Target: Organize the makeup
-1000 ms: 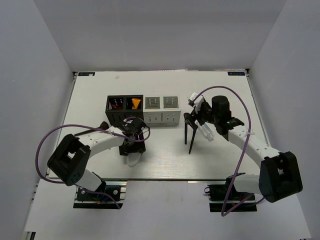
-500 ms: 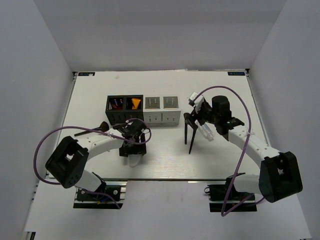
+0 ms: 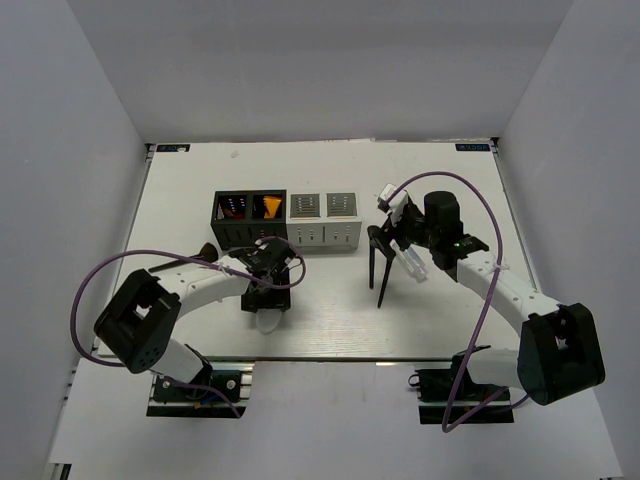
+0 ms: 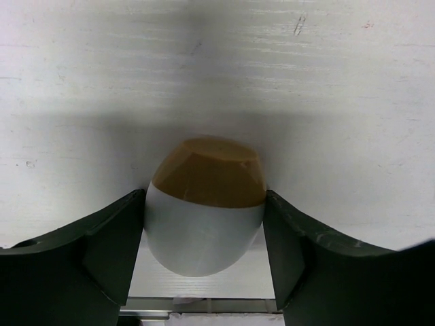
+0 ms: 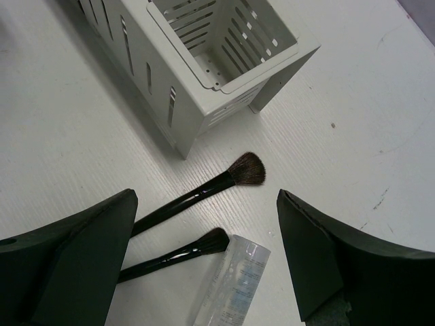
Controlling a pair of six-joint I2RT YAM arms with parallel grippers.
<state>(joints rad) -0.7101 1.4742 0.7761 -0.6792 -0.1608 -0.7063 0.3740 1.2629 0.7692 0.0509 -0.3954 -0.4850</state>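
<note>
Your worktop [image 3: 180,200] carries the black organizer [image 3: 248,222] toward the far edge, left of centre. The grey-white organizer [image 3: 325,222] stands against its right side. Your right end effector [image 5: 204,231] hangs spread over two black brushes [image 5: 204,189] and the clear bottle [image 5: 238,278]. Your left end effector [image 3: 266,298] pinches the white egg-shaped piece [image 4: 206,204], which rests by the near edge. This looks like the pick-up step. Next, lift it straight up and carry it to a grey-white compartment.

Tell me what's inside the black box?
The black box has two compartments. The left holds red sticks; the right holds an orange tube. Their lower parts are hidden by the dark walls.
</note>
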